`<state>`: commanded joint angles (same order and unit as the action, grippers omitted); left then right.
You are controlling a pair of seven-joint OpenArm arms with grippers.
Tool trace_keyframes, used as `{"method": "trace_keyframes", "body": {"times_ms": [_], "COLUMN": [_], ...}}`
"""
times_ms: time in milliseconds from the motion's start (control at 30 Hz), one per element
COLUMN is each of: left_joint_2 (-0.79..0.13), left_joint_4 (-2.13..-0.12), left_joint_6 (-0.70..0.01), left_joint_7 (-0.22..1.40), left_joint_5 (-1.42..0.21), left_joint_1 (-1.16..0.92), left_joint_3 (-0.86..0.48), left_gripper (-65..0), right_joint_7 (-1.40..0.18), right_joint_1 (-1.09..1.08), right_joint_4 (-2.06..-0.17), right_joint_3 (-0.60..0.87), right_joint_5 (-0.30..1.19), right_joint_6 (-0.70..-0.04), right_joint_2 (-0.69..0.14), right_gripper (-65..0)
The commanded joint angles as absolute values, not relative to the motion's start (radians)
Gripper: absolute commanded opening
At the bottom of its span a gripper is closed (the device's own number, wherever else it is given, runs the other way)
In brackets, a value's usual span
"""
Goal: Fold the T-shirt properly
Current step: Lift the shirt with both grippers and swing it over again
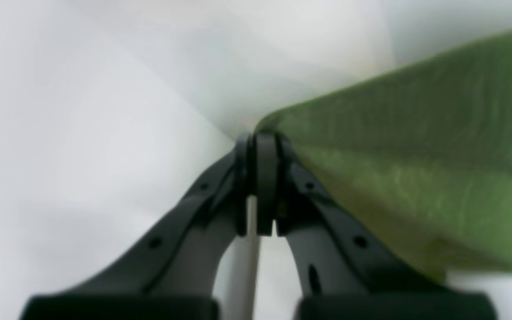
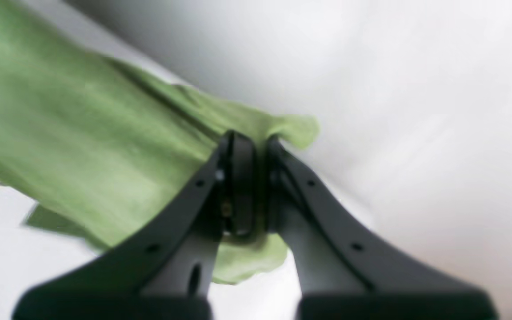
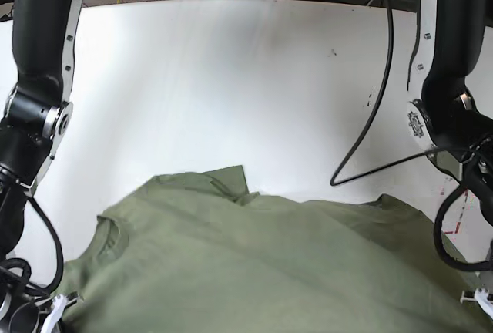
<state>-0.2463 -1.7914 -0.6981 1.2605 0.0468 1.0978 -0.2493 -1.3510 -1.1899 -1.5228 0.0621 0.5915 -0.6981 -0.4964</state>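
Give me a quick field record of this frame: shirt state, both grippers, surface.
shirt: T-shirt, olive green, lifted and spread between the two arms, collar toward the base view's left
left gripper: shut on a shirt edge
right gripper: shut on a bunched shirt edge
surface: white table
other: black cable hanging over the table
fold progress: no fold visible yet

1. From my base view, the T-shirt (image 3: 254,264) lies spread on the near half of the table (image 3: 231,71).
2. Its far edge bunches up near the table's middle.
3. The left gripper (image 1: 260,142) pinches a shirt corner at the near left.
4. The right gripper (image 2: 249,142) pinches the shirt's edge at the near right.
5. Cables (image 3: 370,117) trail over the table's far right.
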Motion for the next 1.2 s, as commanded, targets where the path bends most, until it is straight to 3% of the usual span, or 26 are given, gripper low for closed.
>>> {"method": "trace_keyframes", "body": {"times_ms": [233, 400, 767, 1200], "left_joint_2": [-0.249, -0.246, -0.242, -0.248], "left_joint_4": [-1.732, -1.758, -1.863, -1.997], "left_joint_6": [-0.698, -0.698, -0.698, -0.698], "left_joint_7": [1.219, 1.218, 1.218, 1.218], "left_joint_5": [0.042, 0.041, 0.039, 0.039], "left_joint_1": [1.124, 1.04, 0.754, 0.249], "left_joint_3": [-0.249, -0.248, -0.168, -0.176], "left_gripper": [-65.0, -65.0, -65.0, -65.0], "right_joint_7": [-1.356, -1.36, -1.369, -1.371], "right_joint_1": [-1.234, -1.147, -0.737, -0.223], "right_joint_4": [-1.531, -1.531, -1.675, -1.867], "right_joint_3": [0.024, 0.07, 0.275, 0.45], "right_joint_5": [0.604, 0.647, 0.671, 0.677], "right_joint_6": [-0.698, -0.698, -0.698, -0.698], "right_joint_2": [-0.533, -0.552, -0.549, -0.443], "right_gripper": [-65.0, -65.0, -65.0, -65.0]}}
